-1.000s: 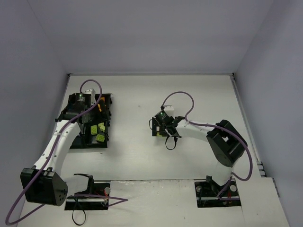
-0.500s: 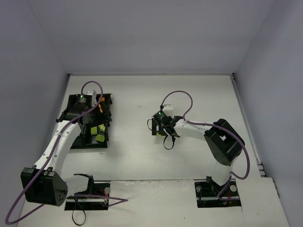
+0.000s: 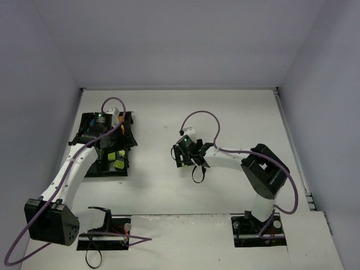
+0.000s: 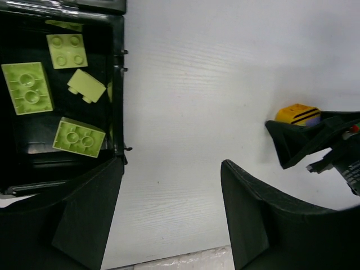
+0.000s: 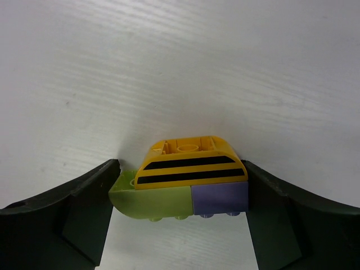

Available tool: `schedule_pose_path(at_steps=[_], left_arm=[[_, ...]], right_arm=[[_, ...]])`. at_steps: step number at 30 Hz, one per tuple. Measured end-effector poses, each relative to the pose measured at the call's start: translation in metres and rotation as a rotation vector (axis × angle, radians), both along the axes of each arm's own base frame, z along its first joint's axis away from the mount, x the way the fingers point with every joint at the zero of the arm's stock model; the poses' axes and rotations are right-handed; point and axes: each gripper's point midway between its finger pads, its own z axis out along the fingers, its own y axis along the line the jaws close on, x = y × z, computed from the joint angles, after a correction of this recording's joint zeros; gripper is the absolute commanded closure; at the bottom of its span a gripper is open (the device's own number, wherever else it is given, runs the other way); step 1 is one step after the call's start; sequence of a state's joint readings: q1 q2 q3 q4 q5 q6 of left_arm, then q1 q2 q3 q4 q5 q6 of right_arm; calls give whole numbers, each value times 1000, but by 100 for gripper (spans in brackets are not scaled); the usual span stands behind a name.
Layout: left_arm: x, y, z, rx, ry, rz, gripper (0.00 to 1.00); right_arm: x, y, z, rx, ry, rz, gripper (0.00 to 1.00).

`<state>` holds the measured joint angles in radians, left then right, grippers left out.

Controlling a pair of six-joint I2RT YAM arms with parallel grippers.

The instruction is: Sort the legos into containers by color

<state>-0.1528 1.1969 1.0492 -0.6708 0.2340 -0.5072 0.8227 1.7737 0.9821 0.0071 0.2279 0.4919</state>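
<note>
A stack of legos lies on the white table: an orange brick with black stripes (image 5: pixel 190 164) on top of a lime brick (image 5: pixel 152 199) and a purple brick (image 5: pixel 220 197). My right gripper (image 5: pixel 180 169) is shut on this stack, one finger against each end. In the top view the right gripper (image 3: pixel 181 157) hides the stack. In the left wrist view the orange brick (image 4: pixel 298 114) shows at the right. My left gripper (image 4: pixel 171 163) hangs open and empty by the right wall of the containers (image 4: pixel 118 84). Several lime legos (image 4: pixel 27 87) lie in one compartment.
The black container tray (image 3: pixel 90 170) sits at the left of the table under the left arm (image 3: pixel 70 171). Purple cables loop over both arms. Both base mounts stand at the near edge. Grey walls close in the table on three sides.
My right gripper has moved left across the table and its jaws have come together on the stack. The left gripper has shifted slightly over the tray and stays open.
</note>
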Motion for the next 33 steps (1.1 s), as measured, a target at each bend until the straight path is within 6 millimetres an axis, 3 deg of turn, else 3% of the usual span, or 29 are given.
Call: schedule_pose_path(at_steps=[1, 3, 7, 10, 15, 18, 26, 33], left_arm=[[-1, -4, 0, -10, 0, -16, 36], [-3, -13, 1, -29, 5, -50, 36], [-8, -38, 5, -79, 16, -144, 36], [-14, -62, 14, -120, 13, -235, 36], [-29, -108, 36, -222, -11, -403, 36], [-37, -131, 49, -311, -17, -468, 36], [-47, -178, 66, -441, -1, -569, 36], [-57, -205, 53, -460, 67, -621, 37]], right_arm=[[-3, 5, 0, 1, -5, 38, 90], [-12, 12, 1, -1, -14, 126, 100], [-34, 21, 15, 9, -48, 326, 100], [-41, 29, 52, 75, -136, 458, 100], [-45, 45, 136, 205, -364, 635, 100], [-52, 48, 163, 243, -432, 706, 100], [-62, 48, 175, 247, -462, 791, 100], [-62, 49, 183, 248, -484, 806, 100]])
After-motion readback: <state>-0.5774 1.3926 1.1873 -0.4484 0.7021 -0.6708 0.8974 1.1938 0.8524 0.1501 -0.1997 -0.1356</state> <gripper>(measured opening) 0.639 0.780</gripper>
